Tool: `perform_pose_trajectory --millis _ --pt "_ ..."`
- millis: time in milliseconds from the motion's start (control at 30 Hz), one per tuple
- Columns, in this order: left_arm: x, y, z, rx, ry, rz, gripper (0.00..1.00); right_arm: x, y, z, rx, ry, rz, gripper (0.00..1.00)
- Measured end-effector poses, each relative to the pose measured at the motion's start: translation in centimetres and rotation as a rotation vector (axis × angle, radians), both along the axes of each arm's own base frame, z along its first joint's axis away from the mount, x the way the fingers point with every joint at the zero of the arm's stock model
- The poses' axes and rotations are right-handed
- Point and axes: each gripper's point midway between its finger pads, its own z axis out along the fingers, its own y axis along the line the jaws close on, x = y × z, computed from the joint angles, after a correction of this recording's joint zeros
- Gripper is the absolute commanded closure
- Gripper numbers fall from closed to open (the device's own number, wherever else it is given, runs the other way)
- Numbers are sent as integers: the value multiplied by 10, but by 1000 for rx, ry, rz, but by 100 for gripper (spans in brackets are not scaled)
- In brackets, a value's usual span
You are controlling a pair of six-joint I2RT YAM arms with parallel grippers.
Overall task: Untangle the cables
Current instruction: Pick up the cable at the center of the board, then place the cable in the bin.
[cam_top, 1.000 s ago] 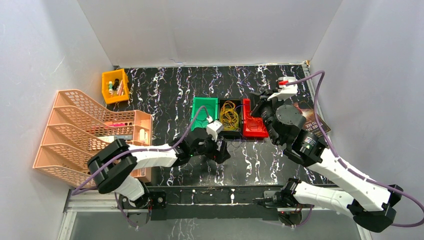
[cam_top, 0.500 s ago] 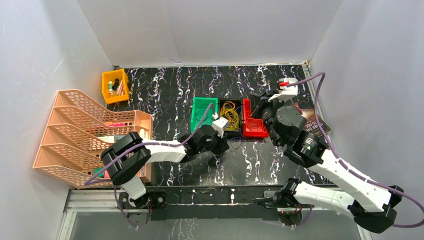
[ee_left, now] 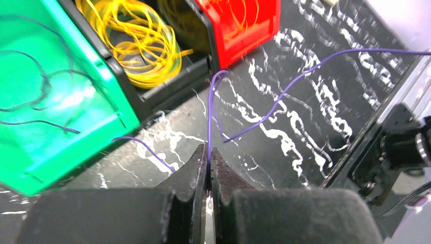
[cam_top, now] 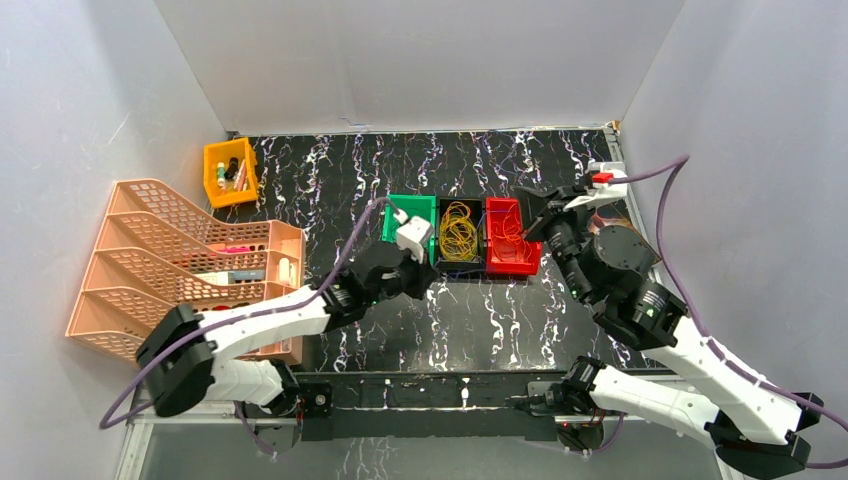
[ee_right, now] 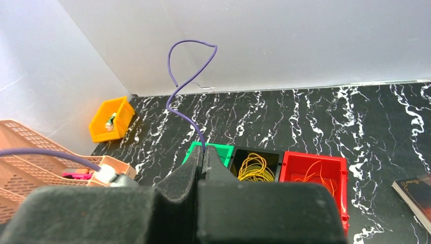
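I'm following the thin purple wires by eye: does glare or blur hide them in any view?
Left wrist: glare whitens the green bin floor, but the pinched purple wire is sharp; the fingers are blurred. Right wrist: likewise soft fingers, the purple strand crisp against the pale wall. Top external: evenly lit, thin wires barely visible.

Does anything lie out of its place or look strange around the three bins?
Yes. One thin purple wire hangs in the air in front of the black bin and red bin, not in any bin. The left gripper pinches it.
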Motion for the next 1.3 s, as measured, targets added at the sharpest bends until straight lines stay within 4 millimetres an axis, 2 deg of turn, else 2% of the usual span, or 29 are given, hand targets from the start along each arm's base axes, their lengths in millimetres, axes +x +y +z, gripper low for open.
perform_pose_trajectory --millis 67,167,300,467,567,633,767,833,900,1033,1133,1300 --pt "3 8 25 -27 -35 29 100 -3 0 3 -3 -11 16 100" --pt "23 23 58 -36 -75 105 100 -5 2 4 -12 -20 38 100" --pt "52 46 68 6 -93 186 100 -7 4 5 -18 -25 59 100" --pt "93 75 59 50 -81 273 100 -11 4 6 -15 -29 79 100" --pt "118 85 42 68 -44 303 100 -17 1 11 0 -43 96 100" --pt "130 84 26 70 -12 299 100 -19 1 13 5 -49 111 100" --pt "140 71 -1 62 51 255 100 -23 1 16 13 -58 129 100" --pt "141 63 -7 48 71 231 100 -23 4 14 10 -55 141 100" --pt "144 55 -6 24 78 207 100 -23 6 10 3 -49 146 100" --pt "150 46 9 -28 57 186 100 -21 9 4 -8 -37 150 100" --pt "156 50 13 -37 50 210 100 -20 11 -1 -19 -27 153 100" --pt "169 74 0 5 69 315 100 -19 23 -6 -43 -23 188 100"
